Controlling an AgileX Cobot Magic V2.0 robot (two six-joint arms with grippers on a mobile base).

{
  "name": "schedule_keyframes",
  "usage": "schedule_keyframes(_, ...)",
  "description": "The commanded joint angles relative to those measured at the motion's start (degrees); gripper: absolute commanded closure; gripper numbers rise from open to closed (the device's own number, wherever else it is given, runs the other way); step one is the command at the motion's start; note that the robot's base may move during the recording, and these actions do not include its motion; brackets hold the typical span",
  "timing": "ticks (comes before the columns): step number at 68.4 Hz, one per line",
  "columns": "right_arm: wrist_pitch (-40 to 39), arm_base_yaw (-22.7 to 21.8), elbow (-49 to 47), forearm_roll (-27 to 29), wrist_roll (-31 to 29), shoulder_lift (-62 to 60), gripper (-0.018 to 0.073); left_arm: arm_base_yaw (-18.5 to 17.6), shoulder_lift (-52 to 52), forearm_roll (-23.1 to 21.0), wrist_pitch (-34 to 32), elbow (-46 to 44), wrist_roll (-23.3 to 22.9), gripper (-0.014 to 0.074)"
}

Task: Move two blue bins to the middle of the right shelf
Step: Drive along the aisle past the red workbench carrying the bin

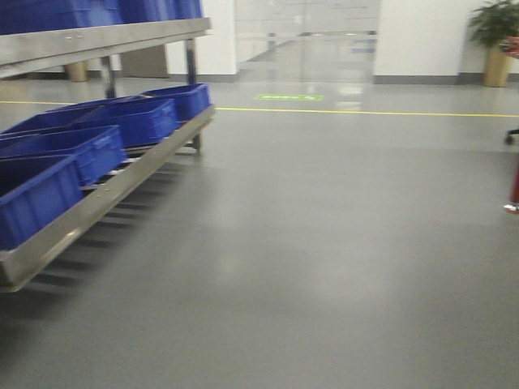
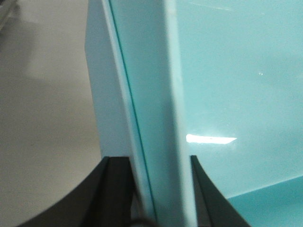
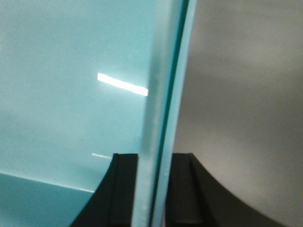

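Glossy bin (image 2: 227,85) rim pinched by left tool (image 2: 161,189); right tool (image 3: 154,189) pinches rim likewise. I judge bin stiff, light plastic, slippery; grip deep on rim. Shelf (image 1: 105,36) with other bins (image 1: 130,117) left, well apart.

Most of the front view is bare grey floor (image 1: 324,259), open from the centre across to the lower right. The left side is blocked by a metal rack (image 1: 89,207) running from the lower left towards the middle. Its low shelf is packed with blue bins (image 1: 134,117) set side by side, and the upper shelf (image 1: 97,40) roofs them over. At the right edge what looks like a red table leg (image 1: 514,182) stands on the floor, and a potted plant (image 1: 495,40) sits far back in the upper right. Neither wrist view shows any spare gap — the left gripper (image 2: 152,158) and right gripper (image 3: 154,155) are each clamped on a pale bin wall (image 2: 227,85) that fills the space between the fingers, with floor only on the outer side.
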Motion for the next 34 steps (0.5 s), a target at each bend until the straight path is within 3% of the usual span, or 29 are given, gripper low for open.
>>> schedule_keyframes(1, -3.83, -0.28, -0.80, -1.24, -1.40, -0.82, 0.0713, -0.26, -1.45, -2.47, -6.21, -1.35, -0.65, 0.0707)
schedule_keyframes(34, -3.83, -0.28, -0.80, -1.24, -1.40, -0.82, 0.0713, -0.26, -1.45, -2.47, -6.21, -1.35, -0.65, 0.0707)
